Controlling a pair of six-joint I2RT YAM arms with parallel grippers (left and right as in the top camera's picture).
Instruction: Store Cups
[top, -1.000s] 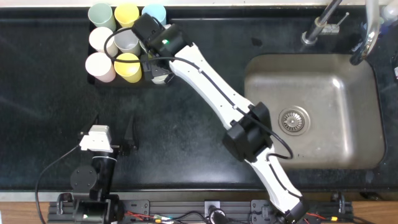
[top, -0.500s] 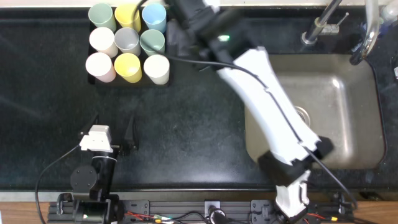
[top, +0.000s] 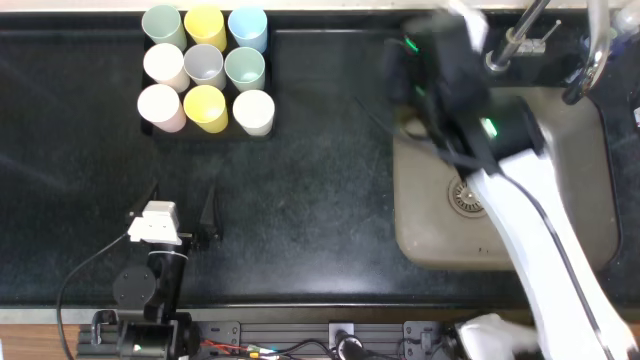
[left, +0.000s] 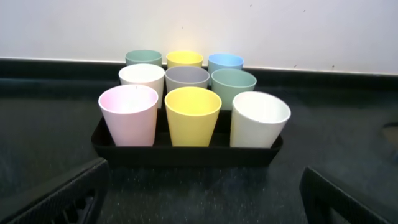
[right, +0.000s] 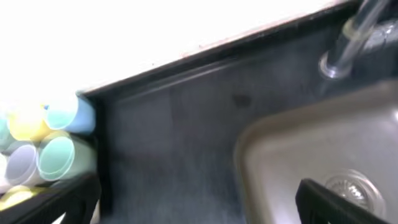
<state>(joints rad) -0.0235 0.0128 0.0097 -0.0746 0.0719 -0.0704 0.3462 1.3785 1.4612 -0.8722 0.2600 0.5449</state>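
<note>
I read nine cups (top: 205, 67) standing upright in the black tray (left: 186, 153) at the table (top: 320, 200) back edge, well apart from the sink (top: 565, 140). The left pincer (left: 205, 171) is open and empty, facing the tray. The right pincer (right: 199, 190) is open and empty above the sink's rim.

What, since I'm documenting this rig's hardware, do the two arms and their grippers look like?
The right arm has white shell links between black joints, a thin black cable along it and two green lights. The left arm shows black joints, a white wrist block and a looping black cable. Both the left gripper and right gripper have black fingers.
</note>
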